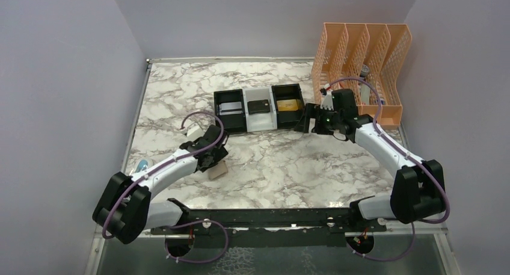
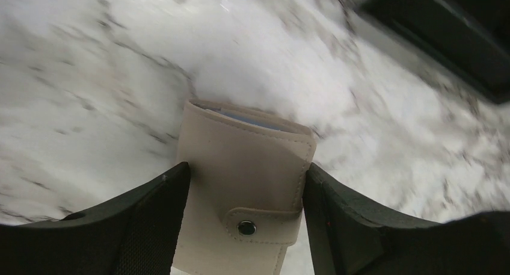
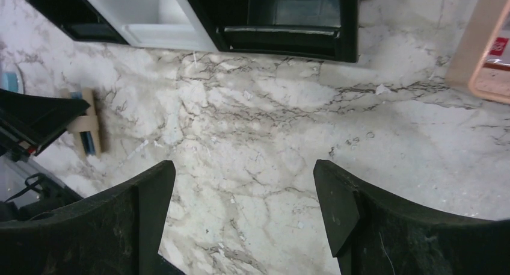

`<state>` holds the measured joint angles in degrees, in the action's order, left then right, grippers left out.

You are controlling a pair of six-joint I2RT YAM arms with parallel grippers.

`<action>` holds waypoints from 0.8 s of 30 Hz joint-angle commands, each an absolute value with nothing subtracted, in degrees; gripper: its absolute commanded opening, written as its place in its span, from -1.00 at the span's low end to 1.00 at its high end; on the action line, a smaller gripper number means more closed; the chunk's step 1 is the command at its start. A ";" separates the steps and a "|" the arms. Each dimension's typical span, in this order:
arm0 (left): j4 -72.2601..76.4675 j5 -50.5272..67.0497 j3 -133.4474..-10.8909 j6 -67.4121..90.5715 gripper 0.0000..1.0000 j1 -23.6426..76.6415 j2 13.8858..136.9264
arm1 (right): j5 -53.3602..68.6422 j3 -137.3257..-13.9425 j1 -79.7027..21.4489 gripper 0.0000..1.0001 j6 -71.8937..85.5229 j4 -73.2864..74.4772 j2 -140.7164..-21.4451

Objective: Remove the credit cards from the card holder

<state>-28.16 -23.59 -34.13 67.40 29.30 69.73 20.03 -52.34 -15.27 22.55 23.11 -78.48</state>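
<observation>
Left gripper (image 2: 245, 169) is pinching the card holder (image 2: 243, 148) by its side edges, long axis pointing ahead. Right gripper (image 3: 242, 169) is hanging open, well apart.

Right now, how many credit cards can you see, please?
3: silvery card in the left black bin, dark card in the white bin, gold card in the right black bin. The card holder may hide more.

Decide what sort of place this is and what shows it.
Probably a robotics lab test cell: a marble-patterned table boxed in by plain walls, a left arm and right arm bolted at its edge, and a staged file organizer.
</observation>
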 commanded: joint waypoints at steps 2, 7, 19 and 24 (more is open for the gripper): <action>-26.51 -14.69 -38.07 71.12 0.43 39.02 72.29 | 28.66 -50.32 -15.36 0.73 22.99 20.48 -75.35; -26.19 -15.93 -41.28 69.26 0.75 46.17 72.73 | 32.47 -49.11 -16.20 0.71 23.19 19.02 -73.64; -28.27 -25.78 -37.83 64.20 0.99 44.68 57.82 | 27.80 -48.58 -30.04 0.54 28.20 16.01 -73.04; -29.65 -17.13 -30.99 63.27 0.99 31.40 50.00 | 15.34 -49.18 -41.65 0.34 32.84 13.86 -75.88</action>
